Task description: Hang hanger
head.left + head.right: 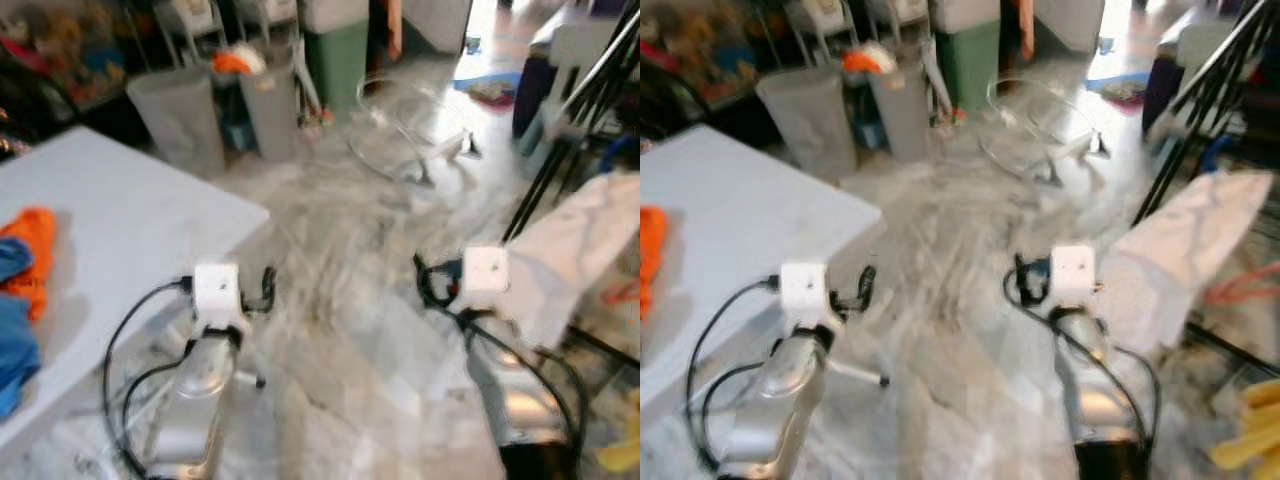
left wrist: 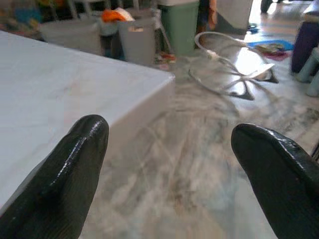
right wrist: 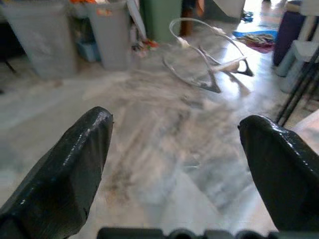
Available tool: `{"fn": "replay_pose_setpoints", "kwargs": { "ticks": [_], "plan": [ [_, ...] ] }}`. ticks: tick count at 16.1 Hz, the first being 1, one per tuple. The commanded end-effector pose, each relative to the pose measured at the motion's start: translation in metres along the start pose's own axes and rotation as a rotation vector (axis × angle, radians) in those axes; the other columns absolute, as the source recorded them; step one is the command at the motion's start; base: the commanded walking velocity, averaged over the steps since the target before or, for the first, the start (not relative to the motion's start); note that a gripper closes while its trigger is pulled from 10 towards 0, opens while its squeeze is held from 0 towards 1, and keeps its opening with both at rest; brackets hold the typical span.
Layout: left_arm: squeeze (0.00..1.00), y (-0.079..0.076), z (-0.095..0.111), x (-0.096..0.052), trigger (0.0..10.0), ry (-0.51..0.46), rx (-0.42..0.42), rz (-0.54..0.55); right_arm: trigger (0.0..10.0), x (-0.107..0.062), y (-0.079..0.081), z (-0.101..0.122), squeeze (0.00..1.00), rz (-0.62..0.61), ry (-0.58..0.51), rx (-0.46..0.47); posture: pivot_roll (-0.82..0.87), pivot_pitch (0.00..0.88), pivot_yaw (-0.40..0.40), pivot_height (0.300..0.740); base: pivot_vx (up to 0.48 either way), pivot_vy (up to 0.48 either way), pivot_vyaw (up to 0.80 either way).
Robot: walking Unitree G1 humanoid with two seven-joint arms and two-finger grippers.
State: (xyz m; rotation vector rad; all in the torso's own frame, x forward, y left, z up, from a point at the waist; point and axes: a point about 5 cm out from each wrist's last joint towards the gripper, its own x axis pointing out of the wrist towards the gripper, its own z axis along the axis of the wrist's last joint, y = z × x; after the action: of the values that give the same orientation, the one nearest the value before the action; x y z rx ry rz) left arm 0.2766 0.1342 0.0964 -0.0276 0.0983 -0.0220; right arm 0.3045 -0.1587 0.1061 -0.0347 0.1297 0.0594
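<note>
Both silver arms are seen stretched forward over a grey marble-patterned floor (image 1: 340, 330), and the head views are somewhat blurred. The left gripper (image 2: 169, 164) is held beside the corner of a large white table (image 1: 120, 220), above the floor; its two black fingers (image 2: 75, 169) are spread wide apart and nothing is held between them. The right gripper (image 3: 179, 164) is held over the open floor, and its black fingers (image 3: 279, 169) are also wide apart with nothing between them.

On the left part of the white table an orange cloth (image 1: 30, 255) and a blue cloth (image 1: 15, 330) are lying, touching each other. To the robot's right, a white garment (image 1: 580, 250) is draped over a black metal drying rack (image 1: 560, 150).

Farther ahead on the floor, a thin wire frame with round loops (image 3: 199, 55) is lying; it cannot be told if this is the hanger. Behind it, two grey plastic bins (image 1: 185, 115) and a green bin (image 1: 338, 60) are standing near each other. No hanger can be recognised with certainty.
</note>
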Motion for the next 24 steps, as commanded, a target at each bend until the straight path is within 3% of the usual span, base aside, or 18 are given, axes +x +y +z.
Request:
{"fn": "replay_pose_setpoints", "kwargs": {
  "ticks": [1,9,15,22,24],
  "plan": [
    [0.00,0.002,0.002,0.001,10.0,-0.001,0.003,0.018,10.0,0.001,0.003,0.006,0.00,0.026,-0.025,0.002,-0.16,0.000,0.108,0.740,-0.322,0.000,0.00],
    [0.00,0.004,-0.005,-0.005,10.0,0.015,0.015,0.037,10.0,-0.004,0.005,0.002,0.00,0.052,-0.016,0.018,-0.15,0.000,0.094,0.740,-0.318,0.000,0.00],
    [0.00,0.017,-0.010,-0.024,10.0,-0.008,-0.029,0.073,10.0,-0.009,0.011,-0.003,0.00,0.128,0.006,0.000,-0.10,0.000,0.044,0.740,-0.046,0.000,0.00],
    [0.00,0.033,-0.027,-0.038,10.0,0.010,0.015,0.153,10.0,-0.004,0.013,-0.009,0.00,0.203,0.036,-0.025,-0.06,0.000,-0.006,0.740,0.000,0.000,0.00],
    [0.00,0.045,-0.031,-0.043,10.0,0.017,0.039,0.176,10.0,0.000,0.026,-0.010,0.00,0.256,0.030,-0.020,-0.03,0.000,-0.004,0.740,0.000,0.000,0.00]
  ]
}}
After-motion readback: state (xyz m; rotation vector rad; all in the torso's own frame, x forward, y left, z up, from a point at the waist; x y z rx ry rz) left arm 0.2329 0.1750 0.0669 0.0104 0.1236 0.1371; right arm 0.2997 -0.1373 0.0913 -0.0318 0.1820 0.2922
